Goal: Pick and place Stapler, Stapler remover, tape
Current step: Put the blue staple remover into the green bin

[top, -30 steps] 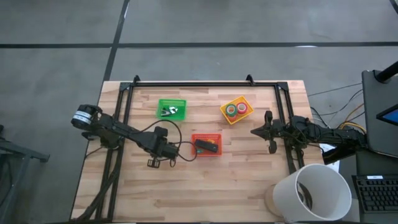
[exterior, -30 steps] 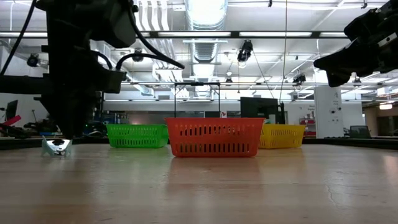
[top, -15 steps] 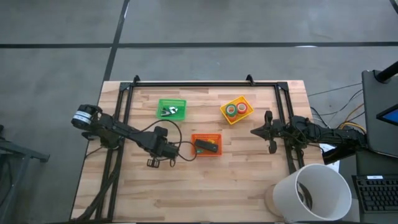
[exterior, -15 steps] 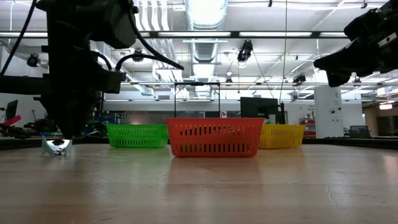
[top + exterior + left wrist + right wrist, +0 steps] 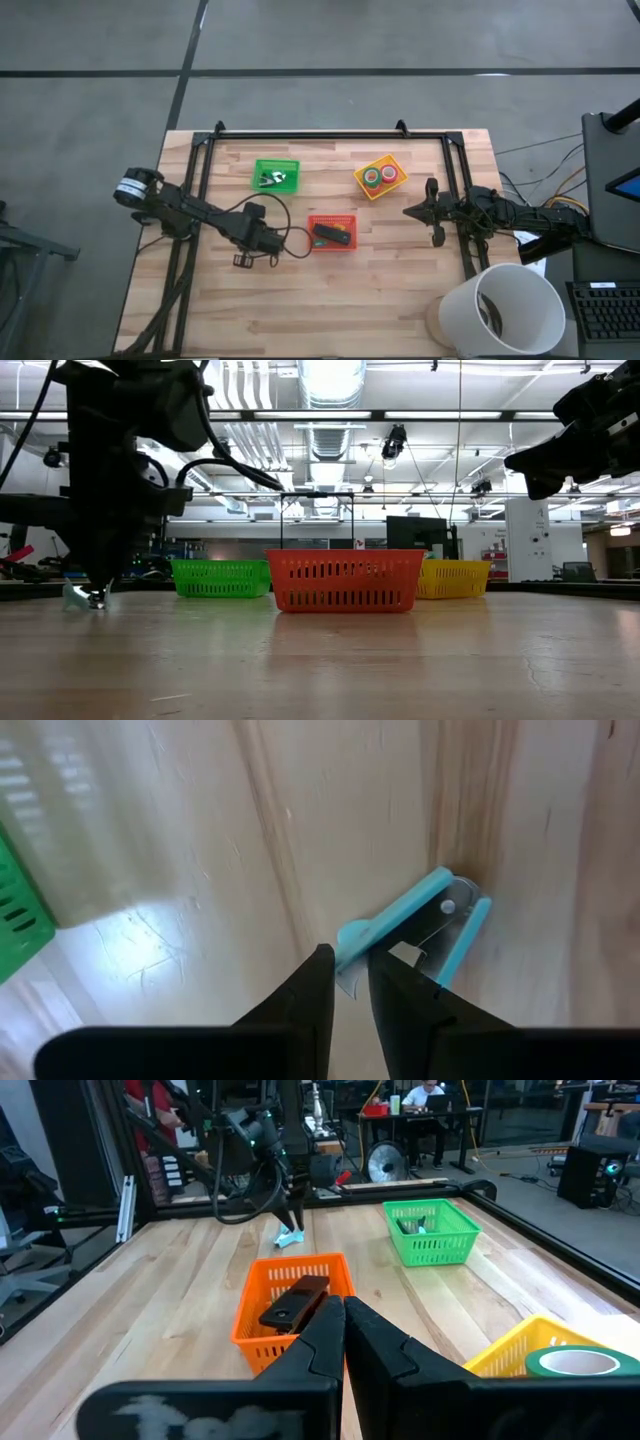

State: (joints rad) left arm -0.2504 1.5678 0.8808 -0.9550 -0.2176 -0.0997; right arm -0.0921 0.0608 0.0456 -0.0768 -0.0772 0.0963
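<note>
The light-blue stapler remover [image 5: 432,916] sits at table level near the table's left front [image 5: 241,261]. My left gripper [image 5: 348,960] points down over it and is shut on it [image 5: 88,596]. The slim black stapler [image 5: 330,235] lies inside the orange basket [image 5: 345,220], also seen in the right wrist view [image 5: 295,1302]. Tape rolls, red and green showing [image 5: 380,176], lie in the yellow basket [image 5: 364,187]. My right gripper [image 5: 408,212] hovers shut over the table's right side, touching nothing. My left gripper pinches one end of the stapler remover [image 5: 350,934] between its two fingers [image 5: 318,982], coming from above and pointing down. The rest of the remover sticks out to one side of the fingers. Whether it rests on the wood or is just clear of it, I cannot tell.
A green basket [image 5: 262,166] with small dark and white pieces stands toward the far left. A black frame [image 5: 330,133] runs along the far edge and both sides. A large white tub [image 5: 505,310] stands off the right near corner. Bare wood lies along the near edge.
My left gripper has shifted a little toward the table's left, and the stapler remover has moved along with it.
</note>
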